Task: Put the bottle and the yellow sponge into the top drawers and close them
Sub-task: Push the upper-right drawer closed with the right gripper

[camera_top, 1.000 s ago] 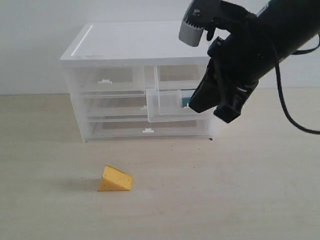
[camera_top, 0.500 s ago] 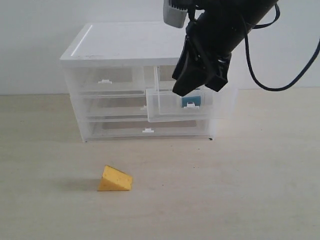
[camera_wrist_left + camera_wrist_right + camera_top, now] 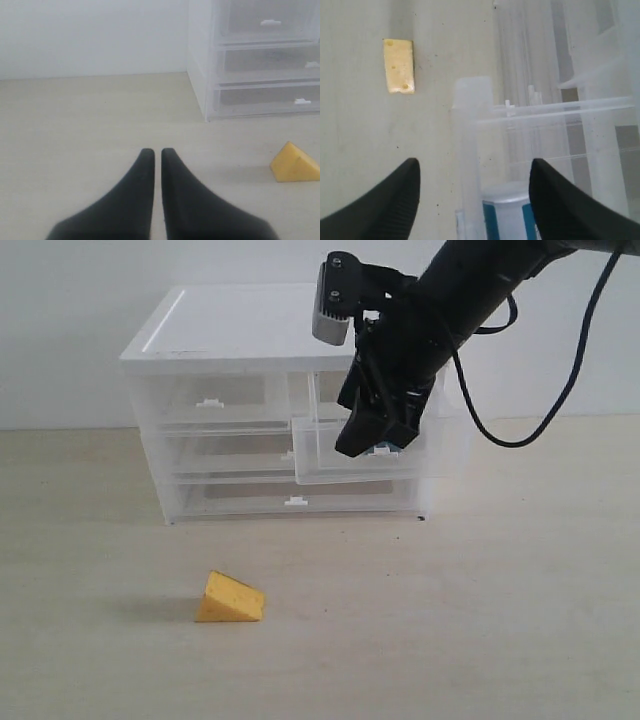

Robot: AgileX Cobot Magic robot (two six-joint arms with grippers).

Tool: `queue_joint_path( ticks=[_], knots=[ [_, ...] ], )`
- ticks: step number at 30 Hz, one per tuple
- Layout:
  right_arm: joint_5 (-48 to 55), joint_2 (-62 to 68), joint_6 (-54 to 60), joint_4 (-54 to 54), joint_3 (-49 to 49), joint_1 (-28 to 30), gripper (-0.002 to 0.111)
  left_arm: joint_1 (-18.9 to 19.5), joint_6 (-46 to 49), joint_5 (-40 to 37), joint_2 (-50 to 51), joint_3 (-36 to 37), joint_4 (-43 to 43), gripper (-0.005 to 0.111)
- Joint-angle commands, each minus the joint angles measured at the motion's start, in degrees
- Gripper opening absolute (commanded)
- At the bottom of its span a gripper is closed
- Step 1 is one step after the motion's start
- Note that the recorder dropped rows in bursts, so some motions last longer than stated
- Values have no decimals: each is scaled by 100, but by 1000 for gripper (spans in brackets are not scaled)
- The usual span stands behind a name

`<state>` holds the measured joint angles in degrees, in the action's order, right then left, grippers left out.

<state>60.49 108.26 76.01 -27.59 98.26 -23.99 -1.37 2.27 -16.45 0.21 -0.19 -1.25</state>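
The squat teal bottle [image 3: 507,214] with its white cap lay on its side inside the pulled-out right top drawer [image 3: 322,452]. The left top drawer [image 3: 210,400] was shut. The wedge-shaped yellow sponge [image 3: 230,599] lay on the desk [image 3: 450,620], well apart from the drawers.

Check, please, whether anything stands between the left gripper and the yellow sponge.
Nothing visible does: only bare table lies between the left gripper and the yellow sponge. The top left drawer is shut, though, so its front would block the sponge from going in.

Right hand [image 3: 366,437] angled downward, fingers spread wide. Left hand [image 3: 157,153] pointing forward, fingers pressed together, empty.
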Motion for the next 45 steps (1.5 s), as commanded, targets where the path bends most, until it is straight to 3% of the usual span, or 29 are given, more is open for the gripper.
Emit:
queue_joint_path(
  ticks=[1, 4, 8, 10, 28, 31, 39, 45],
  knots=[
    [-260, 43, 101, 5, 38, 2, 55, 16, -32, 15, -21, 19, -42, 4],
    [-353, 44, 145, 5, 38, 2, 39, 16, -32, 15, -21, 19, -42, 4],
    [-451, 44, 259, 134, 38, 2, 9, 16, -32, 15, -21, 19, -42, 4],
    [-466, 44, 340, 134, 38, 2, 0, 16, -32, 15, -21, 19, -42, 4],
    [-1670, 44, 808, 156, 38, 2, 0, 16, -32, 15, -21, 19, -42, 4],
    [-1792, 44, 808, 256, 38, 2, 9, 16, -32, 15, -21, 19, -42, 4],
    [-2266, 245, 543, 273, 38, 2, 58, 16, -32, 15, -21, 19, -42, 4],
    [-2355, 165, 233, 270, 38, 2, 62, 16, -32, 15, -21, 19, -42, 4]
  ],
)
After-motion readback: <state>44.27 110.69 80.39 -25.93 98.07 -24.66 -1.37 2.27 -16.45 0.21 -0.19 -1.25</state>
